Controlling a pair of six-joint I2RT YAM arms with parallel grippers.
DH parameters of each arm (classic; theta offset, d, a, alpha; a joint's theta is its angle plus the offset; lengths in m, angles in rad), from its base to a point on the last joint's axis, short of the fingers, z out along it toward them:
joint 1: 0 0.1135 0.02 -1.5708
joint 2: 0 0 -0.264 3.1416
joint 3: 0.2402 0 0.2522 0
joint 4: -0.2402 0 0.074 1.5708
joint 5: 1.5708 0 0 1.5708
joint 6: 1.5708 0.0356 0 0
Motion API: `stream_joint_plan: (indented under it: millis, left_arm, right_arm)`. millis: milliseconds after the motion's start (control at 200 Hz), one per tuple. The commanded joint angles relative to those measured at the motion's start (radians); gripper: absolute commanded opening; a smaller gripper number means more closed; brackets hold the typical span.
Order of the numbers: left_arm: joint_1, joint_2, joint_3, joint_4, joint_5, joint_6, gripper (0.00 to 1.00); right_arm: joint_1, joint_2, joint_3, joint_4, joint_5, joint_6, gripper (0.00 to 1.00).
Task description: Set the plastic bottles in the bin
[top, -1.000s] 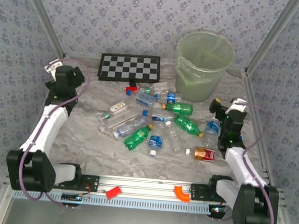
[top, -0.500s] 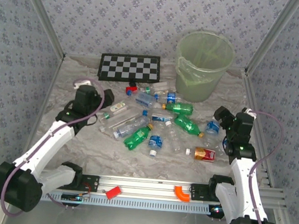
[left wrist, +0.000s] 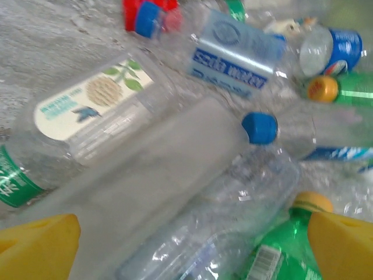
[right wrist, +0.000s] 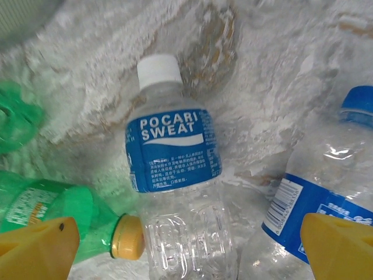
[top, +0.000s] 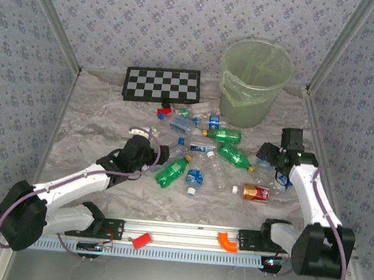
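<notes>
While poised over plastic bottles (top: 172, 171), left tool (left wrist: 189, 245) and right tool (right wrist: 189, 245) both spread wide, gripping nothing

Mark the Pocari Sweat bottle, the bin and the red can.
Pocari Sweat bottle (right wrist: 172, 151): right wrist view, blue label.
bin (top: 242, 105): top external view, front wall.
red can (top: 256, 193): top external view, mid-body.

Plastic bottles (top: 171, 171): thin clear and green plastic, glossy, creased, with printed film labels.
Bin (top: 242, 109): translucent pale-green plastic, smooth, with a filmy liner.
Desk (top: 96, 125): grey-white marbled covering, rumpled, matt.
Right claw (right wrist: 187, 248): fingers (right wrist: 36, 246) of yellow plastic, matt.
Rail (top: 185, 233): bare ribbed metal.
</notes>
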Motion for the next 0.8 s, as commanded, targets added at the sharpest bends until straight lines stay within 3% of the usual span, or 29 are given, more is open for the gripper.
stream_joint_plan:
  millis: [0, 295, 450, 795]
  left_arm:
    - [-0.025, 0.009, 0.013, 0.058, -0.108, 0.053, 1.0]
    - [-0.047, -0.045, -0.009, 0.135, -0.073, 0.105, 1.0]
    - [-0.047, -0.099, -0.029, 0.117, -0.039, 0.197, 1.0]
    - [-0.047, -0.178, -0.067, 0.138, 0.006, 0.196, 1.0]
  right_arm:
    - [0.03, 0.051, 0.049, -0.097, 0.015, -0.032, 1.0]
    - [0.028, 0.214, 0.138, -0.107, -0.04, -0.061, 0.83]
    - [0.019, 0.299, 0.167, -0.107, -0.058, -0.077, 0.77]
    - [0.012, 0.404, 0.178, -0.081, -0.046, -0.102, 0.75]
